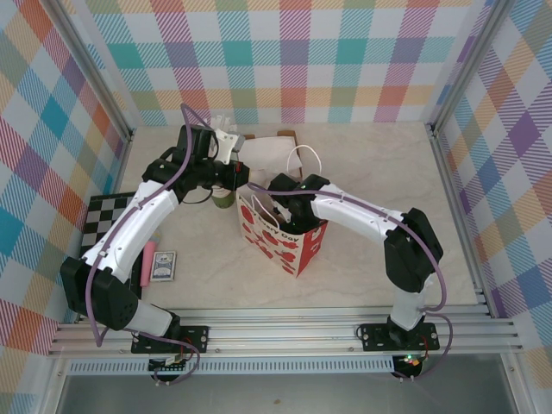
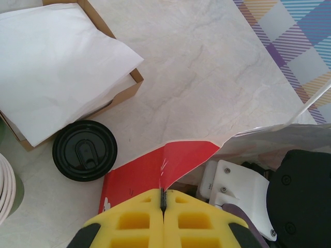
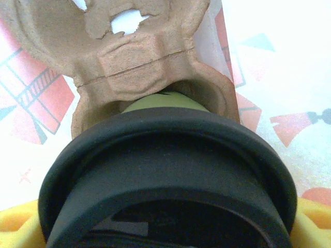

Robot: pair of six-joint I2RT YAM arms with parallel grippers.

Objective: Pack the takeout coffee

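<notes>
The takeout coffee point(image 3: 165, 150), a green cup under a black lid, sits between the yellow fingers point(image 3: 310, 222) of my right gripper point(image 1: 278, 210), which is shut on it. It hangs inside the red-and-white paper bag point(image 1: 293, 246), just above a brown pulp cup carrier point(image 3: 139, 57) at the bag's bottom. My left gripper point(image 2: 163, 199) is shut on the bag's point(image 2: 150, 170) red top edge on the left side. A loose black lid lies on the table beside the bag.
A cardboard box with white paper point(image 2: 57, 62) lies behind the bag. A stack of cream-rimmed cups point(image 2: 6, 186) stands at the left. A checkerboard point(image 1: 108, 220), a pink item point(image 1: 147, 261) and a small card box point(image 1: 164, 267) lie near the left arm.
</notes>
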